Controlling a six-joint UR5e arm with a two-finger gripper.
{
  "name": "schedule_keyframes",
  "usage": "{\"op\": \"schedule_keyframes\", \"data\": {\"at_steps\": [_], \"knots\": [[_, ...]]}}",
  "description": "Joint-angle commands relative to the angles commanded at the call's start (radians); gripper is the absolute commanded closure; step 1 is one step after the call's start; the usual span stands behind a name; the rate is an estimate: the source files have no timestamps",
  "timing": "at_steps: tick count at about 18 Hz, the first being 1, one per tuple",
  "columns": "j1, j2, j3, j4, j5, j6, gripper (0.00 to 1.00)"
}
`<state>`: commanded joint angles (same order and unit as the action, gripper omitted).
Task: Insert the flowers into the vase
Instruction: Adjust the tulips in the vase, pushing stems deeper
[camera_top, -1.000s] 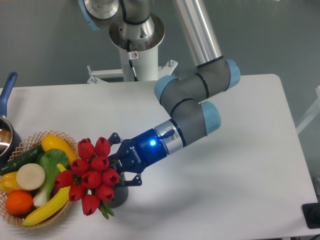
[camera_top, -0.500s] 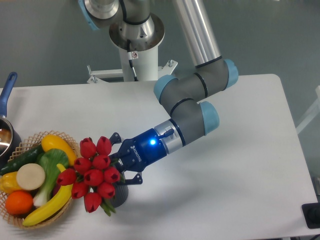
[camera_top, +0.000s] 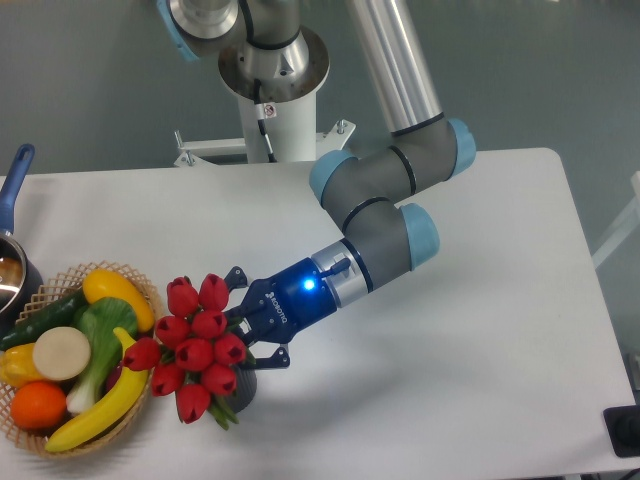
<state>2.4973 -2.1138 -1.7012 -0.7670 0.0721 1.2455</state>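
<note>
The flowers (camera_top: 197, 346), a tight bunch of red tulip buds with green leaves, hang tilted over the vase (camera_top: 243, 390). Only a small dark grey part of the vase shows below and right of the buds; its mouth is hidden by them. My gripper (camera_top: 238, 335) reaches in from the right with its fingers closed around the stems, which the buds hide. Whether the stems are inside the vase cannot be seen.
A wicker basket (camera_top: 138, 284) of fruit and vegetables stands just left of the flowers, almost touching them. A blue-handled pot (camera_top: 14, 190) sits at the left edge. The arm's base (camera_top: 272, 95) is at the back of the white table (camera_top: 450, 400).
The bunch and gripper have shifted slightly right and down, away from the basket and more over the vase, covering more of it.
</note>
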Motion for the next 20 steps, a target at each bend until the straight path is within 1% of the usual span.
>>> {"op": "schedule_keyframes", "data": {"at_steps": [11,18,20], "knots": [[0.002,-0.003,-0.011,0.002,0.000,0.023,0.62],[0.003,0.000,-0.014,0.002,0.002,0.023,0.59],[0.015,0.002,-0.032,0.005,0.000,0.023,0.58]]}}
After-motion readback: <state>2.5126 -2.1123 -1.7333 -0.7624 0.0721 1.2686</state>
